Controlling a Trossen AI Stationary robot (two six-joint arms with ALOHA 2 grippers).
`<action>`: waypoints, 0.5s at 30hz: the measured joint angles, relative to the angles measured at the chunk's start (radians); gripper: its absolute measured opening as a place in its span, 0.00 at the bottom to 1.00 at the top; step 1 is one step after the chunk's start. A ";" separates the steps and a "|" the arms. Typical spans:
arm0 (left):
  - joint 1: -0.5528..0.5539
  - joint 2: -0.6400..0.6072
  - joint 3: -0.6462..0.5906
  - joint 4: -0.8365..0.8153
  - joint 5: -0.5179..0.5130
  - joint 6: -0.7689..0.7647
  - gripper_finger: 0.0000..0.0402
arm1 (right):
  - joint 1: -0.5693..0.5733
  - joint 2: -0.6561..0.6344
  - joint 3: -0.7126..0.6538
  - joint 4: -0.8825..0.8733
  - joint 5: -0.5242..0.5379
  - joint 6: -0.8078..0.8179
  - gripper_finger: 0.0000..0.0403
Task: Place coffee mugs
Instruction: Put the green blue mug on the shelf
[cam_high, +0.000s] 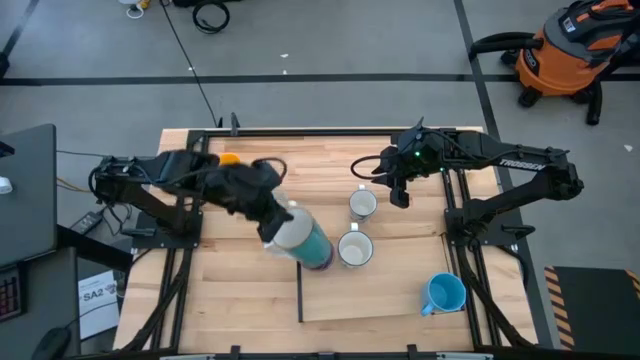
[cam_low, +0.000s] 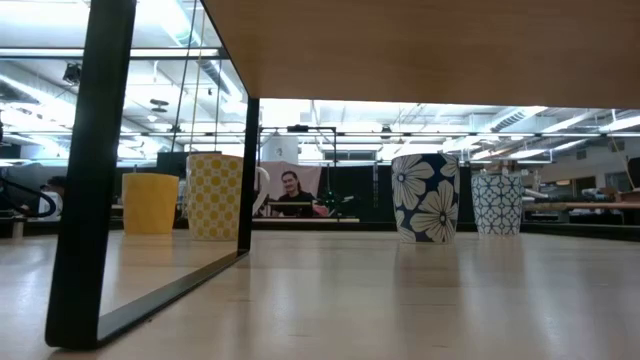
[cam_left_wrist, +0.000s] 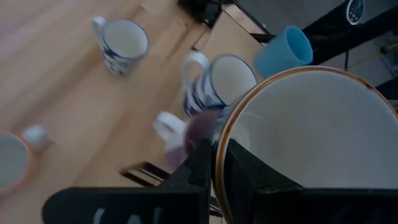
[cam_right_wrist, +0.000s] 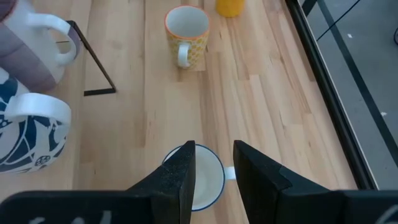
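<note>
My left gripper (cam_high: 268, 222) is shut on a large mug (cam_high: 303, 238) with a pale inside and a brown rim (cam_left_wrist: 311, 137), tilted above the table's middle. A purple mug with a white handle (cam_left_wrist: 186, 134) stands just beneath it. My right gripper (cam_high: 398, 193) is open above the handle side of a small white blue-rimmed mug (cam_right_wrist: 202, 177), which stands on the table. A blue-flowered mug (cam_high: 354, 248) stands nearer the table's front. A light blue mug (cam_high: 443, 293) lies at the right. A yellow patterned mug (cam_right_wrist: 186, 31) and an orange cup (cam_right_wrist: 230, 6) stand at the far left. My left gripper holds the large mug by its rim (cam_left_wrist: 219, 146), one finger (cam_left_wrist: 249, 177) inside the mug and one (cam_left_wrist: 198, 171) outside. The mug is lifted and tilted, its mouth turned toward the gripper, above the purple mug.
A low wooden shelf on black metal legs (cam_high: 300, 295) takes up the table's near middle; the low view looks under it (cam_low: 90, 200). Bare wood lies at the table's near left (cam_high: 240, 300). A person (cam_low: 292, 195) is in the room beyond the table.
</note>
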 joint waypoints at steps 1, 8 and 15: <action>-0.021 0.000 0.000 0.000 -0.010 -0.019 0.07 | 0.000 0.000 0.000 0.001 0.000 0.000 0.28; -0.144 0.006 0.000 0.001 -0.093 -0.163 0.07 | 0.000 0.000 0.000 0.005 0.000 0.007 0.28; -0.244 0.032 -0.009 0.021 -0.131 -0.279 0.07 | 0.000 0.001 0.000 0.028 0.000 0.008 0.28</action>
